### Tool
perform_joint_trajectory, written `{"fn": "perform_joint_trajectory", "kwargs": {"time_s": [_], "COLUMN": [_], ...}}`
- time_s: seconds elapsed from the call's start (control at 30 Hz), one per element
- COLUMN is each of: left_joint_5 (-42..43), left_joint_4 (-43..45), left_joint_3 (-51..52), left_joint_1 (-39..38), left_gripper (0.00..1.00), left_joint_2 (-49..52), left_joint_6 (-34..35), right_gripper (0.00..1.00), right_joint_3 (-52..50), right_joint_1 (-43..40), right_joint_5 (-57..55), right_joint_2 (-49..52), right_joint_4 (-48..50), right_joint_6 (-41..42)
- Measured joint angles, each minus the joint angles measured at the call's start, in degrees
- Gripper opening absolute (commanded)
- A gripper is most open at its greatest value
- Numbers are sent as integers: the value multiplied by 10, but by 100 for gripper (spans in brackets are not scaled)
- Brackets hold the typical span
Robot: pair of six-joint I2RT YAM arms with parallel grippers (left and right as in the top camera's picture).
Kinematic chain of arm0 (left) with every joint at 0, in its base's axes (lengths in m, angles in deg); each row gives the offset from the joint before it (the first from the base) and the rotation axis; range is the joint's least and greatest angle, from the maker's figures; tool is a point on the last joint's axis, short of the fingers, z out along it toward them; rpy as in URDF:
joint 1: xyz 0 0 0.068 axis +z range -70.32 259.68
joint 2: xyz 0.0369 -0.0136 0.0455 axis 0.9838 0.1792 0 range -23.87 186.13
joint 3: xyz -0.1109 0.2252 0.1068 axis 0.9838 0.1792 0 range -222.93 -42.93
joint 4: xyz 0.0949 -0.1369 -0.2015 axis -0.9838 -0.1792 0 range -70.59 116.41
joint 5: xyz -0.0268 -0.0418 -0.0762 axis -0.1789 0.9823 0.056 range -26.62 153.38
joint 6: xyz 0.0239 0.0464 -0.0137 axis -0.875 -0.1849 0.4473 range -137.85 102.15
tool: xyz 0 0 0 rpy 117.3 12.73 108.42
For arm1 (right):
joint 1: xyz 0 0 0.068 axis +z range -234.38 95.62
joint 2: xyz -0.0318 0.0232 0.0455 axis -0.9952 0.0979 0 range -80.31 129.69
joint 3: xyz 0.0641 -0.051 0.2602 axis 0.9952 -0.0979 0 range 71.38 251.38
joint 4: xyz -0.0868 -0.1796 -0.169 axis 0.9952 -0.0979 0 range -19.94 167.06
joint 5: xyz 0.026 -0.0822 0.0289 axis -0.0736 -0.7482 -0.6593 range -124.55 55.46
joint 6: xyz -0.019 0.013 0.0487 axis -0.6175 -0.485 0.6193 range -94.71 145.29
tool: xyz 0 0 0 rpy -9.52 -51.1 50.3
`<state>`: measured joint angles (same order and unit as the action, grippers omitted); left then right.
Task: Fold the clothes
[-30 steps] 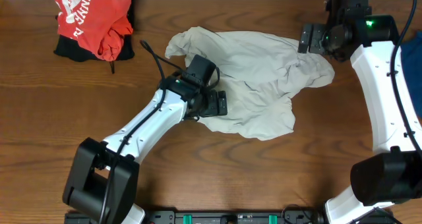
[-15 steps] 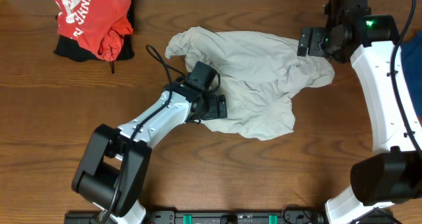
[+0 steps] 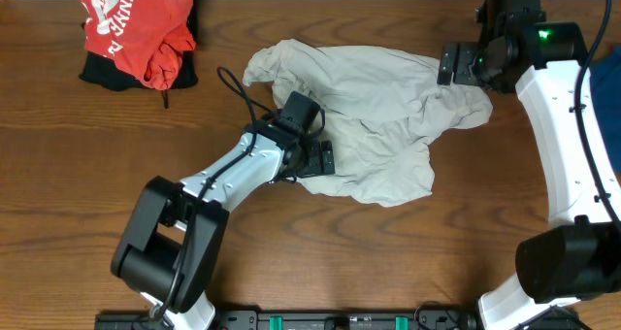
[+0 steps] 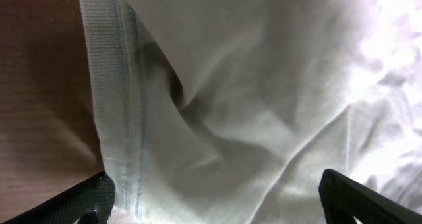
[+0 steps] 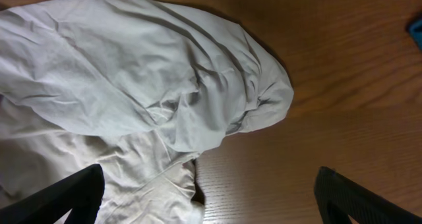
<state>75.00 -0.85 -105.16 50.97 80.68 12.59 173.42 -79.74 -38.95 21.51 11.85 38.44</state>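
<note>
The clothes are one pale beige shirt (image 3: 374, 112), lying crumpled in the middle of the wooden table. My left gripper (image 3: 318, 158) is low over its front-left edge. In the left wrist view the left gripper (image 4: 224, 212) is open, its fingertips (image 4: 86, 201) straddling the stitched hem (image 4: 122, 132), and nothing is pinched. My right gripper (image 3: 453, 63) hangs open above the shirt's back-right corner. In the right wrist view the right gripper (image 5: 211, 204) spans a bunched fold of the shirt (image 5: 138, 72) and bare wood.
A red garment with white lettering (image 3: 136, 24) lies on dark cloth at the back left. A blue cloth (image 3: 608, 87) shows at the right edge, and its corner (image 5: 417, 28) appears in the right wrist view. A black cable (image 3: 238, 92) loops off the left arm.
The left arm has swung in, and its gripper has come down toward the shirt's edge. The right arm and the shirt have not moved.
</note>
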Motion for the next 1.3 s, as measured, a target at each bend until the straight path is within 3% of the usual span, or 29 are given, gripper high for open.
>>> {"fn": "perform_joint_trajectory", "kwargs": {"time_s": [0.37,0.6,1.1,1.2,1.3], "left_joint_5": [-4,-17,-95,-137,-168], "left_joint_4": [2,-28,-232,-251,-269], "left_joint_3": [-1,-1,-84,-110,-135], "left_joint_1": [0,11,202,233,261], "left_gripper": [32,14,10,17,17], "left_joint_2": [19,20,22,22,22], "left_joint_6": [10,3,-79,-88,-96], "right_gripper": [99,99,99,99,99], "right_joint_3": [0,0,0,0,0], "right_joint_1": [0,0,0,0,0], "right_joint_5": [1,1,1,1,1], "right_joint_2": [0,0,0,0,0], "right_joint_4": [-2,-6,-6,-6,-10], "right_joint_6": [0,0,0,0,0]}}
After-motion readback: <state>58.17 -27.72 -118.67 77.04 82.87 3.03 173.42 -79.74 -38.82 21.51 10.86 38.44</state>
